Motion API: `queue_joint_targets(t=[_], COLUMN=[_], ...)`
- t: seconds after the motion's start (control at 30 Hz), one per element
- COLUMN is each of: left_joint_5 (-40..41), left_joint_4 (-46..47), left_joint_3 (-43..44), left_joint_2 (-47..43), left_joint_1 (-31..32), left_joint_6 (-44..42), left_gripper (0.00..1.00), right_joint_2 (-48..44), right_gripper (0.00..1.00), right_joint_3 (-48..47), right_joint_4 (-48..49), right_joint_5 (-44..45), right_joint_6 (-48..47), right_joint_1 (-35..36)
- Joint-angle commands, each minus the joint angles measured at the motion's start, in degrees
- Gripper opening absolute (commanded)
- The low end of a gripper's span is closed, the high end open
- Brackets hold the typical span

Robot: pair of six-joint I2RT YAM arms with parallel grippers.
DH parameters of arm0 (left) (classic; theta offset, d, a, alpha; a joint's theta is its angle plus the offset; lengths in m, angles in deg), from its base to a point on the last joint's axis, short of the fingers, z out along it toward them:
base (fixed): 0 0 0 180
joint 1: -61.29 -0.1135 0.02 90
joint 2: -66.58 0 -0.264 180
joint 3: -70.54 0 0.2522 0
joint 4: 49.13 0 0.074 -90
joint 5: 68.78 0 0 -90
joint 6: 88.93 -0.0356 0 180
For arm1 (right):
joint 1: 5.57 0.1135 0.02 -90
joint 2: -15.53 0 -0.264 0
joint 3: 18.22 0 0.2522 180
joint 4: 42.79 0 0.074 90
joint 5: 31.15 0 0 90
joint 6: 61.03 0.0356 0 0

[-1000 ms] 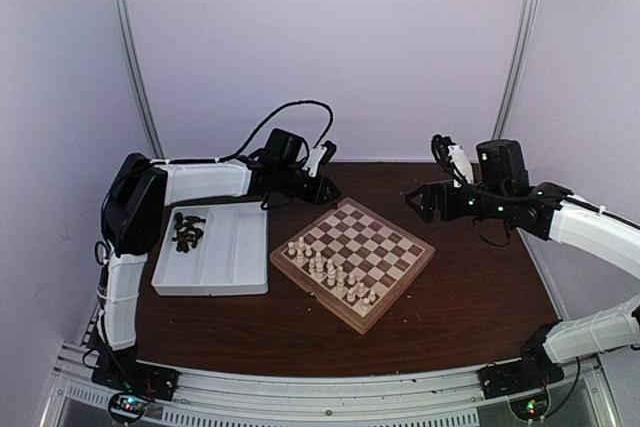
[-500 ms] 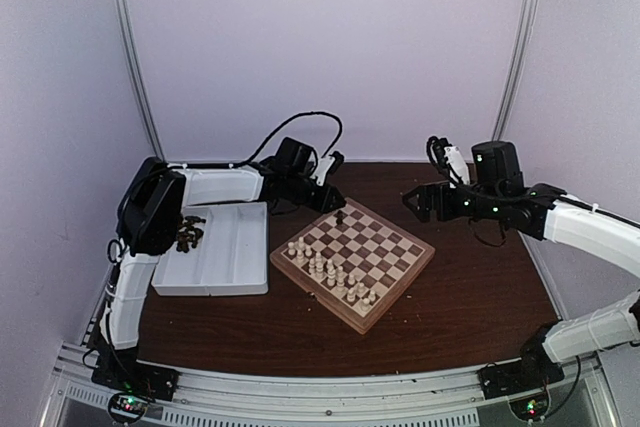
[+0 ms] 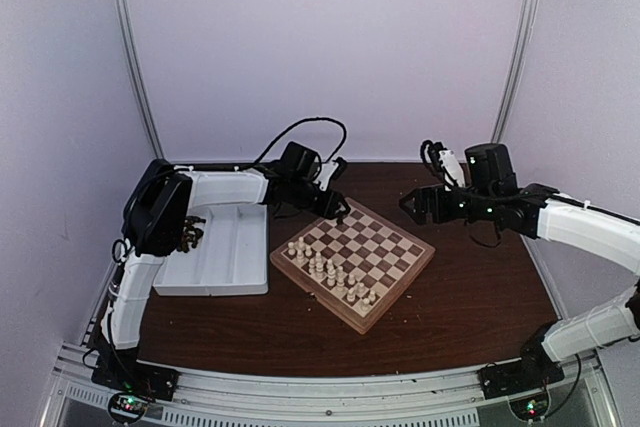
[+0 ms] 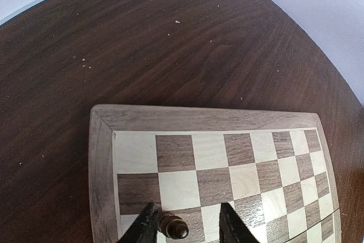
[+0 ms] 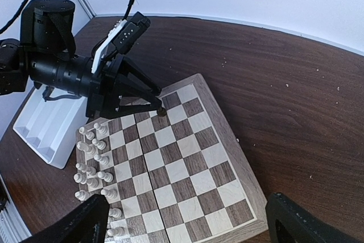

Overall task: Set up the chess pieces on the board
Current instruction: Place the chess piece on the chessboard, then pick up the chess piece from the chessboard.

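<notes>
The jaws of the left gripper are parted over the far corner of the board, loose around one dark chess piece. The jaws of the right gripper are held wide and empty. Release seems to be in hand, so a clean lift away is called for next, then a reach to the white tray. There more dark pieces are heaped in the far-left compartment, partly hidden.

Board lies flat, set diagonally. One dark piece sits near its far corner. Remaining chess pieces are heaped in the tray.
</notes>
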Motion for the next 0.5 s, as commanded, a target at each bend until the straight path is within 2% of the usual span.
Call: queue_joint_targets(t=[0.0, 0.2, 0.33, 0.47], left_joint_5=[0.33, 3.07, 10.26, 16.25], left_joint_4=[-2.11, -6.20, -14.26, -15.43], left_joint_3=[2.31, -0.06, -1.70, -9.91], left_joint_2=[-3.49, -10.55, -16.58, -24.47], left_joint_1=[0.25, 0.25, 0.16, -0.04], left_joint_6=[-0.90, -1.33, -2.45, -2.13], left_gripper=[0.43, 0.57, 0.60, 0.63], right_joint_2=[1.00, 5.94, 10.07, 15.50], right_gripper=[1.00, 0.99, 0.95, 0.89], right_joint_3=[-0.22, -5.05, -8.80, -13.74], right_joint_4=[0.58, -4.62, -6.46, -9.09], right_joint_5=[-0.64, -0.83, -1.46, 0.00], right_joint_6=[0.76, 0.28, 0.42, 0.09], right_joint_1=[0.30, 0.39, 1.02, 3.54])
